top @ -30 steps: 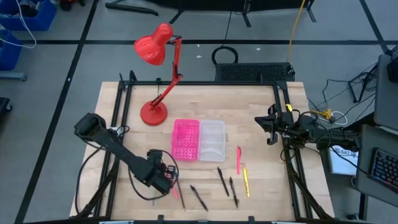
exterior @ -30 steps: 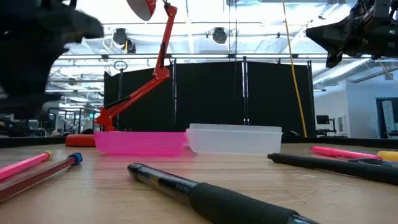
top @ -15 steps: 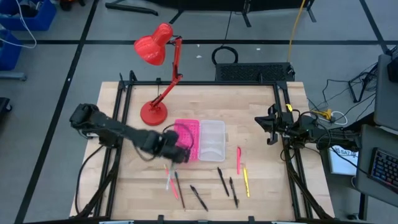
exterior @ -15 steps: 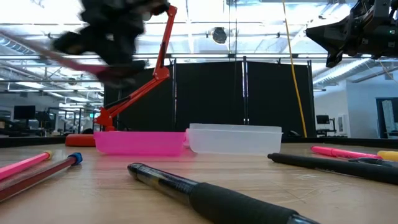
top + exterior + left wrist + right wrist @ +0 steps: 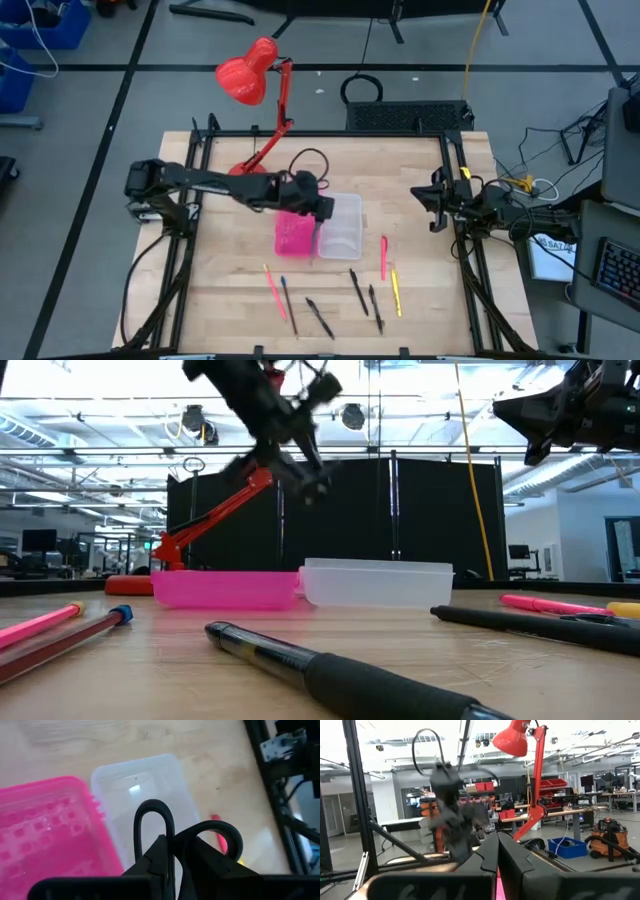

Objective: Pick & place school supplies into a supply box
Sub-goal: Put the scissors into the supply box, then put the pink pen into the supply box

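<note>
My left gripper (image 5: 320,207) hangs in the air over the inner edges of the two trays, shut on the black-handled scissors (image 5: 186,836). The clear supply box (image 5: 341,226) sits on the table right of the pink perforated tray (image 5: 296,234); in the left wrist view the box (image 5: 150,795) lies straight below the scissors. Several pens lie flat near the table's near edge: pink (image 5: 271,289), dark (image 5: 288,298), black (image 5: 320,318), black (image 5: 357,290), black, pink (image 5: 384,257), yellow (image 5: 396,293). My right gripper (image 5: 432,206) waits shut at the table's right edge. My left gripper pinches the scissors between its two fingers (image 5: 159,860) just behind the handle loops. Both black loops (image 5: 222,836) stick up above the fingers; a grey blade hangs down below the gripper. The scissors are lifted clear, above the clear box.
A red desk lamp (image 5: 250,85) stands on its round base (image 5: 246,180) at the far left of the table, close behind the left arm. Black frame rails (image 5: 462,200) run along the left and right table edges. Bare wood lies between the trays and the pens.
My left gripper has risen from the table's near left, beside the pink and dark pens, and swung fast toward the far and right side. It now stands over the trays. The scissors have come up with it, lifted clear of the table.
</note>
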Available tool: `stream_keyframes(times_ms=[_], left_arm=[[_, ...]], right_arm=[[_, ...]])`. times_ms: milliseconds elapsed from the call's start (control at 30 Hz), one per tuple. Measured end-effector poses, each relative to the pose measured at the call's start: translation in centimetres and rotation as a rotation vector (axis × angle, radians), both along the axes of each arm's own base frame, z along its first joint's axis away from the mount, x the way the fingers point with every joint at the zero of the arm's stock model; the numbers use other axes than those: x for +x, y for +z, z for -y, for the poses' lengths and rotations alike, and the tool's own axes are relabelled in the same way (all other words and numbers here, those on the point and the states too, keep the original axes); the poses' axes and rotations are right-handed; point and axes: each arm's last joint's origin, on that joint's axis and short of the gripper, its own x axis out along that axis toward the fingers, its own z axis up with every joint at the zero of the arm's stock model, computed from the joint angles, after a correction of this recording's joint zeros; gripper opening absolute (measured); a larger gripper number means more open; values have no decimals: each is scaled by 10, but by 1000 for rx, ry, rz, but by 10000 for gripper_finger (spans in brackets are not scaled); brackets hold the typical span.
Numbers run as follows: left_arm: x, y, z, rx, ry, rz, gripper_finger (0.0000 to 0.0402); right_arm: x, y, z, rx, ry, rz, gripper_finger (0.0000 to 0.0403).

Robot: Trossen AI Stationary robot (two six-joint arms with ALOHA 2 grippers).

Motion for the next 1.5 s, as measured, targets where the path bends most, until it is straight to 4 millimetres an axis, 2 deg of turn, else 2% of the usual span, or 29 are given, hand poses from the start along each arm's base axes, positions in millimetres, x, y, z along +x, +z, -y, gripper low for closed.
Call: stream_keyframes(times_ms=[167,367,533,733,1033,1300,1433,1500], left_arm=[[33,-20,-12,49,-45,-66,58],[67,-22,-36,29,-51,-103,58],[86,-42,-44,2,-62,-151,58],[87,-66,-45,-18,-54,-244,58],[81,-67,-46,11,15,-304,58],[82,-67,-41,-1,10,-299,154],[83,-66,-39,19,-29,-296,172],[82,-59,-38,48,-102,-281,171]], right_arm=[[0,1,0,3,-4,8,0],[0,1,0,2,-1,11,0],[0,1,0,2,0,8,0],[0,0,0,2,0,2,0],[0,0,0,2,0,3,0],[0,0,0,3,1,3,0],[0,0,0,3,1,3,0],[0,0,0,3,1,3,0]])
